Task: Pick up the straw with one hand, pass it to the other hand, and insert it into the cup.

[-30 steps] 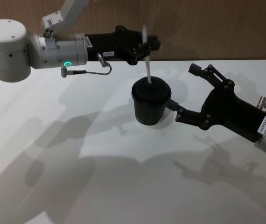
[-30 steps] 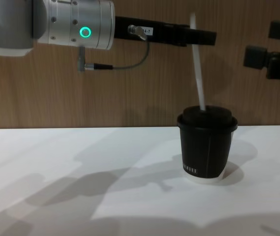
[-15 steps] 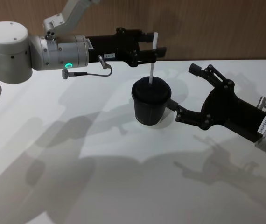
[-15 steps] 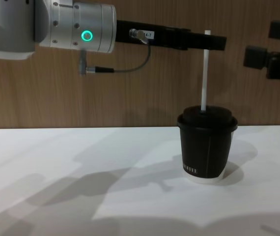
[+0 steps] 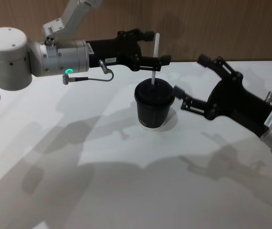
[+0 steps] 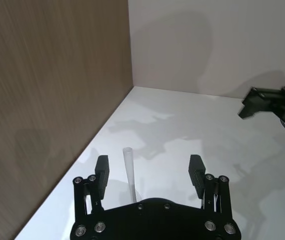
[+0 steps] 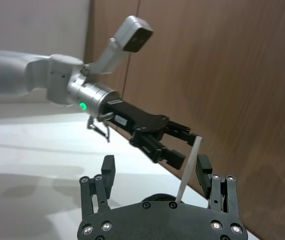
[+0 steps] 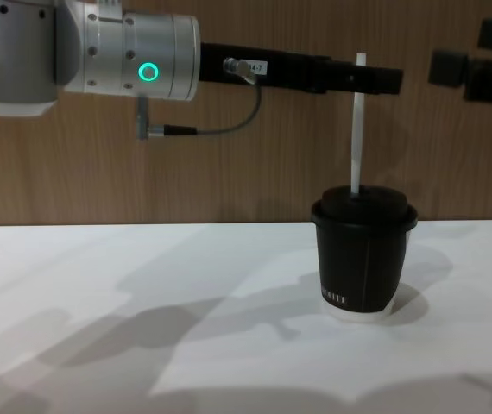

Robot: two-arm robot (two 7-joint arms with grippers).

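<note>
The black cup [image 5: 153, 106] stands on the white table, and the white straw [image 5: 153, 56] rises upright from its lid [image 8: 364, 203]. My left gripper [image 5: 157, 46], on the silver wrist with the green ring, is open, its fingers on either side of the straw's upper part. In the left wrist view the straw [image 6: 129, 167] stands free between the fingers, nearer one of them. My right gripper [image 5: 190, 75] hovers open just right of the cup, holding nothing. In the right wrist view the straw [image 7: 189, 165] shows in front of the left gripper [image 7: 170, 145].
The white table [image 5: 102, 167] reaches back to a brown wooden wall [image 8: 255, 172]. A grey cable [image 5: 90, 77] loops under the left wrist. Open table surface lies in front of and left of the cup.
The left gripper has opened and let go of the straw, which went from tilted to upright in the lid. The right gripper has lifted a little and moved back.
</note>
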